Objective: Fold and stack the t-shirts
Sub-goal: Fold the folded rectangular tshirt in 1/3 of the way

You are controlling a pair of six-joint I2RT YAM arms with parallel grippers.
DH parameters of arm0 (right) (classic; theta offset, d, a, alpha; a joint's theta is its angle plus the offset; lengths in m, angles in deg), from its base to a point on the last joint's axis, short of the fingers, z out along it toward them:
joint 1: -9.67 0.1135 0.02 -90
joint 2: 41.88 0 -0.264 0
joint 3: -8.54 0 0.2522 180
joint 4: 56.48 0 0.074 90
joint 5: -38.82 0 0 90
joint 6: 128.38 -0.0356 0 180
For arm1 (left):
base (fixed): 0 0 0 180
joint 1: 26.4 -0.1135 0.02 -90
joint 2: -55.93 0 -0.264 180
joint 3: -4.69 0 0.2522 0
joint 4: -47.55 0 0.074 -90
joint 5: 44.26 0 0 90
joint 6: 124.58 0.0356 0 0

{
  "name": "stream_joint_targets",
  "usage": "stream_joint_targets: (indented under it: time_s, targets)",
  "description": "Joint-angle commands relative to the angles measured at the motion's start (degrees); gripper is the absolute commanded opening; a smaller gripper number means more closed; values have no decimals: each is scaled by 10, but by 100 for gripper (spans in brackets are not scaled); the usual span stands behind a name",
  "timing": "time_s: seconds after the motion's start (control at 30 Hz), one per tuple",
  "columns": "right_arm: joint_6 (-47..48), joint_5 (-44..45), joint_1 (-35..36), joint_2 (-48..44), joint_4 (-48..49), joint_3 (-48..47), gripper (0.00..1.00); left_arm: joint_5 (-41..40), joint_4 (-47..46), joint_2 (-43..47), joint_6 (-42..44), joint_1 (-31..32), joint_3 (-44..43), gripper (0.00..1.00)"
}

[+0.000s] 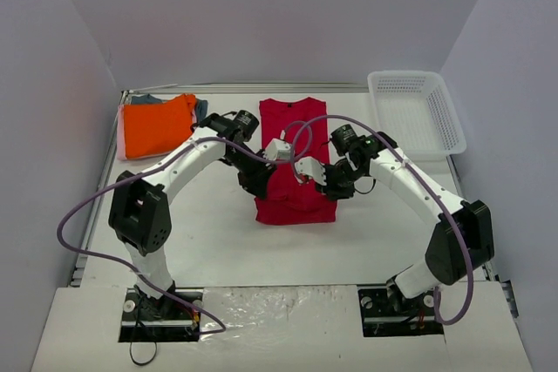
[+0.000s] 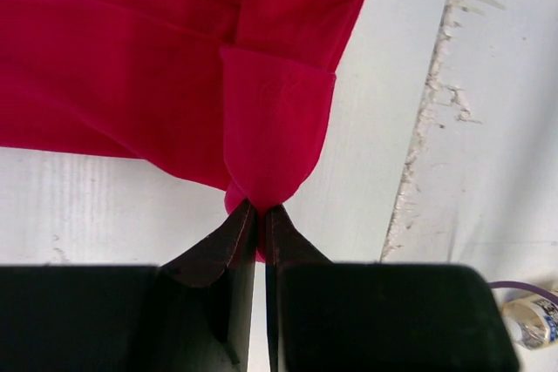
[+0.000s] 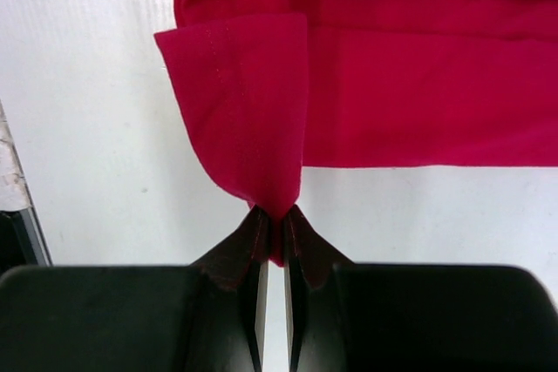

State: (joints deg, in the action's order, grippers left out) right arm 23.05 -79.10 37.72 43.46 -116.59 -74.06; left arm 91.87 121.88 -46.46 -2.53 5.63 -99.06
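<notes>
Top external view: one large plain crimson-red cloth t-shirt (image 1: 295, 119) lay lengthwise at mid-bench, neck end toward the far wall, hem end nearest the arm bases. Both arms reached inward over its middle. The left pincer (image 1: 260, 185) sat at the shirt's left edge and the right pincer (image 1: 331, 182) at its right edge, roughly level with each other. The lower part of the shirt looked about as wide as the shoulders, with creases running along it.

Left wrist view: the left pincer (image 2: 260, 208) was clamped together on a folded flap of the red shirt (image 2: 131, 67). The dark fingertips (image 2: 228, 237) met on the cloth with almost no gap. The flap came up off the garment toward the camera, and the rest lay flat on the white bench (image 2: 87, 206).

Right wrist view: the right pincer (image 3: 275, 213) was likewise clamped on a doubled flap of the red shirt (image 3: 418, 84). A line of stitching showed near the flap's edge.

Far left corner of the bench (image 1: 209, 233): a folded bright orange t-shirt (image 1: 157, 125) lay on top of a grey-blue cloth (image 1: 200, 109) that showed only at its edges. This pile was well apart from the red shirt.

Far right corner: a white plastic mesh basket (image 1: 446, 119) stood upright, also apart from the shirt.
</notes>
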Motion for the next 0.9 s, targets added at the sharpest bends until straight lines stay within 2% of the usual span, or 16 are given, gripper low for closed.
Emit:
stream_joint_targets:
  time_s: [0.0,0.87]
  targets:
    - [11,-10,-16,20,-2,-35,0,-23,-12,-11,-12,-7,-38,2]
    - [63,-34,-100,198,3,-190,0,-82,-15,-148,12,-34,-206,2]
